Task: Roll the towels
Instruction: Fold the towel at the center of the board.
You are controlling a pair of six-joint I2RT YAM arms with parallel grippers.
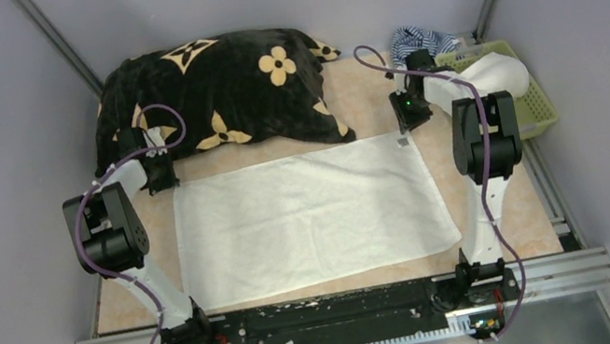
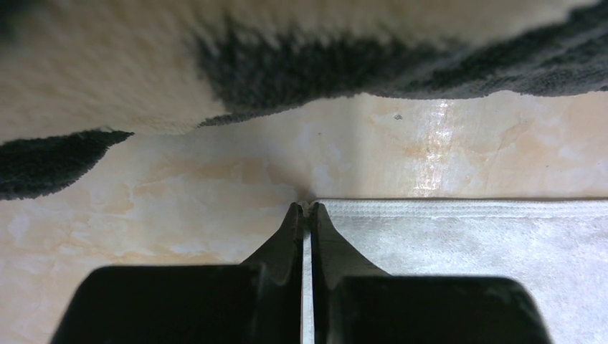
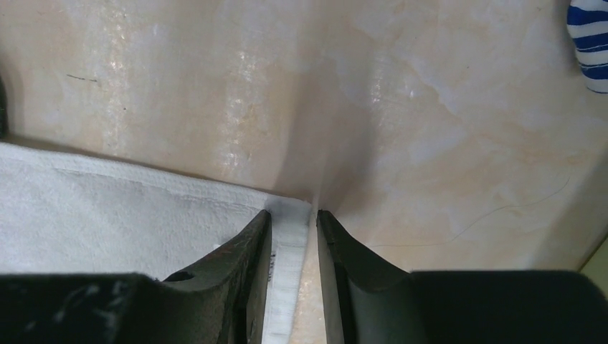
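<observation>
White towel spread flat on the counter, just in front of the black pillow. Left fingers clenched on its far left corner. Right fingers slightly parted, straddling the far right corner edge, not yet clamped.

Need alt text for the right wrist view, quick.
The right hand straddles the far right corner of the white towel, fingers slightly apart around its hem. Beyond is bare marbled tabletop, with a blue-and-white striped garment at the upper right edge.
</observation>
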